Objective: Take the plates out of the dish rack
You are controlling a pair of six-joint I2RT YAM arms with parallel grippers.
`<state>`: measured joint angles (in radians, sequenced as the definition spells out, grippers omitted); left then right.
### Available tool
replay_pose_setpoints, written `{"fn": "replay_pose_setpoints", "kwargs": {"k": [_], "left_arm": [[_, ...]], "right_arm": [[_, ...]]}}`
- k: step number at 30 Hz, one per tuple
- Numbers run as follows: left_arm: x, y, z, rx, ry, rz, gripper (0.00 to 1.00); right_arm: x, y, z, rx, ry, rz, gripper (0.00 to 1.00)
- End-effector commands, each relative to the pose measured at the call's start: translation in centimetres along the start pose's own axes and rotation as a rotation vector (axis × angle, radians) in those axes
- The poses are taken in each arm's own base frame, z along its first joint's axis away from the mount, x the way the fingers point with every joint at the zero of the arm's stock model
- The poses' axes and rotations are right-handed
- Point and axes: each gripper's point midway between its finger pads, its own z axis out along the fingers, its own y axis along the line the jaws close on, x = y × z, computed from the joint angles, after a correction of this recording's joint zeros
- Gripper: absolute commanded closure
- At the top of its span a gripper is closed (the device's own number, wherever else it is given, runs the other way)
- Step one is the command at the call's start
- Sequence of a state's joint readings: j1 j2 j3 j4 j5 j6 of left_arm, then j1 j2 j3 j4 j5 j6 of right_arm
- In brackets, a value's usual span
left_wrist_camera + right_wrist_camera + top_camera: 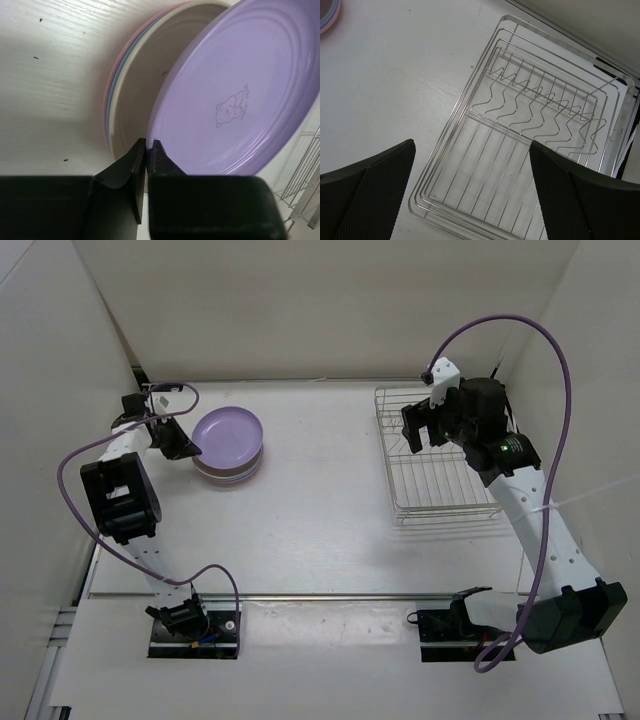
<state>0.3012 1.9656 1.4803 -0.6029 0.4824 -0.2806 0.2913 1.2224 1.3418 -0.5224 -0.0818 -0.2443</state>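
Side wall (50, 390) crowds the bent left arm, whose left gripper (188, 448) pinches the lavender plate (228, 432) by its rim atop the pink, blue and cream plates (145, 75). Bare table (320, 490) separates them from the dish rack (440, 475); over it the right gripper (420, 430) hovers, jaws spread wide.

Noted lavender plate (240, 90): smooth plastic, soft sheen. Cream plate (142, 90) looked alike, duller. Dish rack (530, 130): bright polished metal wire. Table (55, 75) showed white, matt, fine wood grain, dark specks. My left fingers (120, 175): smooth black plastic. My right pads (375, 200): black, fine-mesh texture.
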Motion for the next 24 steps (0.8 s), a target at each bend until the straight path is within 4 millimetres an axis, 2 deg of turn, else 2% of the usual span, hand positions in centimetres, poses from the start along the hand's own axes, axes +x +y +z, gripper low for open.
{"fn": "replay_pose_setpoints", "kwargs": {"k": [1, 5, 10, 14, 19, 24], "left_arm": [[-1.3, -0.6, -1.6, 0.006, -0.046, 0.031, 0.84], [-1.5, -0.5, -2.4, 0.004, -0.057, 0.038, 0.84], [-1.4, -0.3, -2.1, 0.001, -0.05, 0.043, 0.84], [-0.7, 0.3, -1.4, -0.005, -0.026, 0.03, 0.77], [-1.0, 0.4, -1.4, -0.012, -0.036, 0.034, 0.71], [-1.0, 0.4, -1.4, -0.012, -0.036, 0.034, 0.71]], "right_arm": [[-1.1, -0.1, -0.7, 0.005, -0.055, -0.018, 0.02], [-1.2, 0.1, -0.7, -0.004, -0.057, -0.018, 0.02], [-1.2, 0.2, -0.7, -0.015, -0.06, -0.019, 0.02], [-1.4, 0.2, -1.0, -0.012, -0.068, -0.02, 0.02], [-1.1, 0.3, -0.8, -0.015, -0.06, -0.019, 0.02], [-1.0, 0.1, -0.8, -0.015, -0.06, -0.015, 0.02]]}}
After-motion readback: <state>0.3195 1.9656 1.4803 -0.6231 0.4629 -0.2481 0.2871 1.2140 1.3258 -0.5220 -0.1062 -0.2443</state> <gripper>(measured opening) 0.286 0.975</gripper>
